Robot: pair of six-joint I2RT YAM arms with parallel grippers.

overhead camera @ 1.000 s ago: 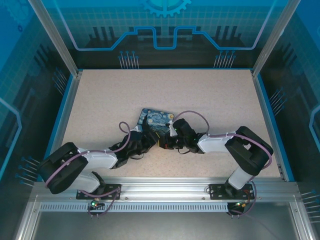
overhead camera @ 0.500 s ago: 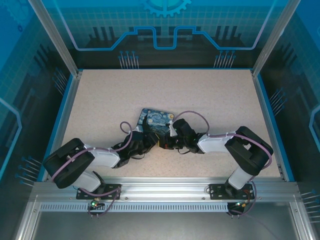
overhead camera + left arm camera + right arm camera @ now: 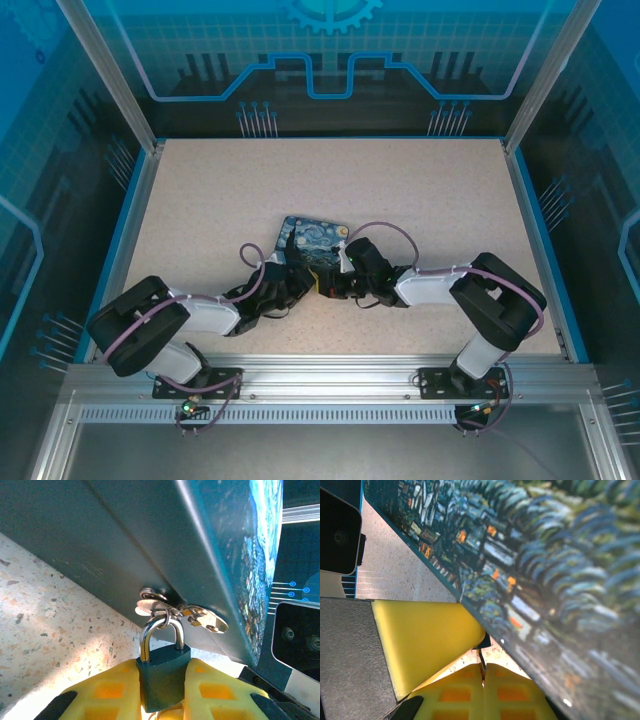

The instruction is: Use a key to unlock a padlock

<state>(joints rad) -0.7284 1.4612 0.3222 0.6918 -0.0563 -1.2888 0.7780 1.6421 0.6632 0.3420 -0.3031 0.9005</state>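
Note:
In the left wrist view, the padlock (image 3: 162, 675) is small, with a dark green body and a silver shackle. The shackle hangs from the metal hasp (image 3: 202, 618) on the side of the starry-night box (image 3: 165, 540). My left gripper (image 3: 162, 668) is shut on the padlock's body, with a yellow finger (image 3: 102, 690) on each side. My right gripper (image 3: 482, 674) is shut on the key (image 3: 481, 661), a thin dark sliver that points up at the padlock's underside (image 3: 484, 641). Seen from above, the left gripper (image 3: 304, 283) and the right gripper (image 3: 329, 288) meet at the box's near edge.
The painted box (image 3: 312, 241) lies mid-table on the speckled tabletop (image 3: 420, 200). In the right wrist view its printed lid (image 3: 545, 570) runs close along my fingers, and the left gripper's yellow finger (image 3: 420, 640) sits just left of the key. Blue walls ring the table.
My left gripper's jaws have closed onto the padlock's body, and the left arm has shifted slightly to the right. The right gripper has stayed put with the key.

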